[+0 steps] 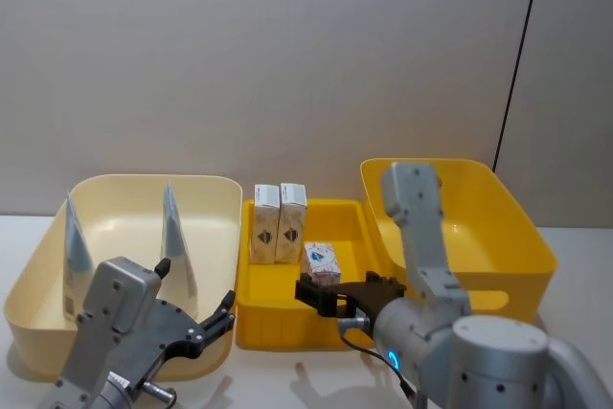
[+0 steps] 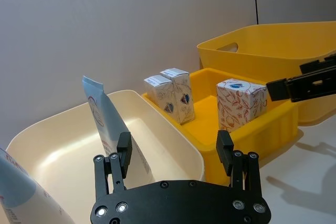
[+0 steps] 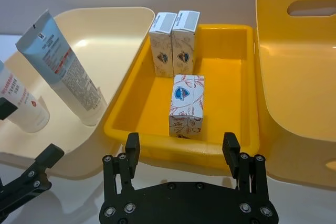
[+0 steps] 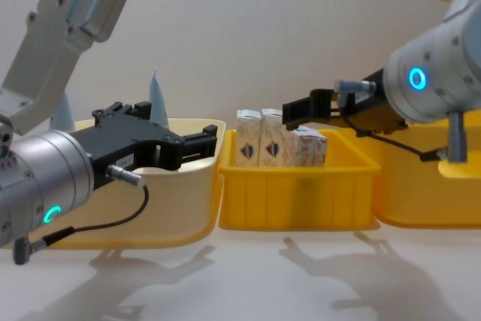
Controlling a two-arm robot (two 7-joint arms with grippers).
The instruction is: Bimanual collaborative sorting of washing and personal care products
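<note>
Three white floral cartons stand in the small yellow tray (image 1: 278, 318): two side by side at the back (image 1: 266, 223) (image 1: 292, 221) and one nearer the front (image 1: 322, 261). Two pale-blue-and-white tubes (image 1: 77, 242) (image 1: 179, 237) lean upright in the cream bin (image 1: 206, 189). My right gripper (image 1: 330, 292) hovers open over the tray's front edge, just short of the near carton (image 3: 186, 106), and holds nothing. Over the cream bin's front right corner, my left gripper (image 1: 196, 284) is open and empty, close to the right-hand tube (image 2: 105, 119).
A large yellow bin (image 1: 522, 237) with handle cutouts stands right of the tray, touching it. The three containers sit in a row on a white table against a grey wall. Bare tabletop lies in front of them (image 4: 301, 276).
</note>
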